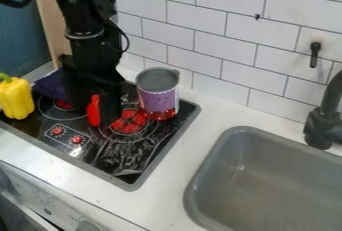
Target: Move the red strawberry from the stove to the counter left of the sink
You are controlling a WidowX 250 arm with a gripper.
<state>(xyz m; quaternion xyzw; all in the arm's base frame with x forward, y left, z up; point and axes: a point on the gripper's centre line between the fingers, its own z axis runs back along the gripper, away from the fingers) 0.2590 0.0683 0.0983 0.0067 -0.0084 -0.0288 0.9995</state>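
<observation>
Red oblong object [94,111], left of centre in the frame: we find it at the black gripper [97,112], upright over the toy stovetop [125,168]. We cannot tell whether the claw stands apart, is together or is clamped on this object. The arm [85,22] enters at the upper left of the frame, and its claw hangs down over the burners. Just right of the claw we record an open-topped can [158,97] with a purple label and a red lower band, upright on the stovetop. At the left edge of the frame we note a yellow bell pepper [15,98], stem upward. Between pepper and claw lies a dark purple cloth [50,85]. A grey sink [267,185] occupies the lower right, with a black faucet [323,124] at the right edge, before white wall tiles [227,57].
</observation>
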